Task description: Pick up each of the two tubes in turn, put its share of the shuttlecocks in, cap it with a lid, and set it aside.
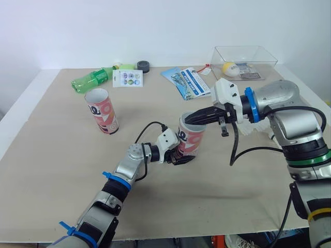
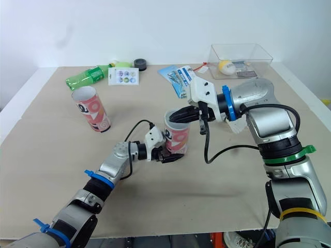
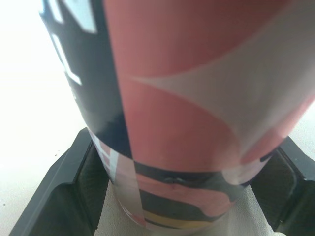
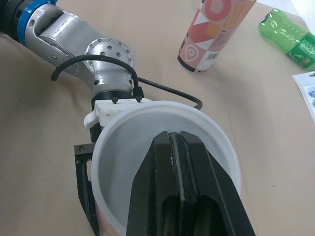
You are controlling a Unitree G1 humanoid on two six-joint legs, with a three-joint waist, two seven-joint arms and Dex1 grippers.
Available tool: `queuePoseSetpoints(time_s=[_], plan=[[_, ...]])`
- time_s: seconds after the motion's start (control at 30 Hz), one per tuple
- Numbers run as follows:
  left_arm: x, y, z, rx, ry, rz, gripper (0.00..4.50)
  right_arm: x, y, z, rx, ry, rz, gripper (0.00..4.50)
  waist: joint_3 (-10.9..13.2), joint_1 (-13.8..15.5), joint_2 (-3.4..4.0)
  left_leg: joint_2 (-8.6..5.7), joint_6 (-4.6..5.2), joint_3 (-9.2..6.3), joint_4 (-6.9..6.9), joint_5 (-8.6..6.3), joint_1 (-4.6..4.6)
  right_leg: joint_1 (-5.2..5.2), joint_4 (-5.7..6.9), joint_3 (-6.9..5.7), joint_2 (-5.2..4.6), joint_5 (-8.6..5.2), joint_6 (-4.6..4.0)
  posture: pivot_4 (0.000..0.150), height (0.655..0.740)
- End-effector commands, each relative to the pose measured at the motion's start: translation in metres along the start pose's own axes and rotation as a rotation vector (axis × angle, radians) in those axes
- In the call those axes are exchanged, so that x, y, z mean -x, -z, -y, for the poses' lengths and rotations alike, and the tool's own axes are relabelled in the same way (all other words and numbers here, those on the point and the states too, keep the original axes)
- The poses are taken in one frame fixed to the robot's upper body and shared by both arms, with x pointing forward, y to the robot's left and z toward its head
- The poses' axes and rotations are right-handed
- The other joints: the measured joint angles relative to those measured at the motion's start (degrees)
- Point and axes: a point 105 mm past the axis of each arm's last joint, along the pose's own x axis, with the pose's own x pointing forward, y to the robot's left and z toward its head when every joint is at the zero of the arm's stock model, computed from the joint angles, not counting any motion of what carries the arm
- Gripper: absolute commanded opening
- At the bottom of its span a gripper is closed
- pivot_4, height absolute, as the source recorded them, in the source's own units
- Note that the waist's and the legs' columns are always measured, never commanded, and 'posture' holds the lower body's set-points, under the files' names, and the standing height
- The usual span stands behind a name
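A pink, white and navy tube (image 1: 193,139) stands upright mid-table, mouth open. My left gripper (image 1: 182,156) is shut on its base, one finger (image 3: 59,191) on each side of the tube (image 3: 197,98). My right gripper (image 1: 187,120) hovers at the tube's rim, shut, its fingertips (image 4: 172,142) pressed together over the white inside (image 4: 123,162), with nothing visible between them. A second matching tube (image 1: 102,111) stands open to the far left. White feathery shuttlecocks (image 1: 257,129) lie partly hidden behind my right arm.
Along the far edge lie a green bottle (image 1: 93,80), a sticker card (image 1: 128,78), a dark round lid-like object (image 1: 143,65) and a blue leaflet (image 1: 189,81). A clear box (image 1: 261,54) at the back right holds a yellow-white ball (image 1: 229,68).
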Motion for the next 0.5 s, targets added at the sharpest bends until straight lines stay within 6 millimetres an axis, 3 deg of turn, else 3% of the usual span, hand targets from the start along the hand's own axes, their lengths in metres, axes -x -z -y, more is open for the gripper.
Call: queuePoseSetpoints(time_s=[0.03, 0.5], plan=[[0.003, 0.031, 0.011, 0.078, 0.023, -0.098, 3.68, -0.006, 0.005, -0.002, -0.006, -0.027, -0.039, 0.1, -0.02, -0.02, 0.0, 0.0, 0.0, 0.0, 0.0, 0.0, 0.01, 0.0, 0.0, 0.0, 0.0, 0.0, 0.0, 0.15, 0.74], [0.002, 0.03, 0.013, 0.078, 0.024, -0.092, 3.68, -0.019, 0.009, -0.001, -0.08, -0.021, -0.104, 0.1, -0.32, -0.06, 0.02, 0.01, 0.0, 0.0, 0.0, 0.0, 0.05, 0.02, 0.0, 0.0, 0.02, 0.0, -0.01, 0.15, 0.74]])
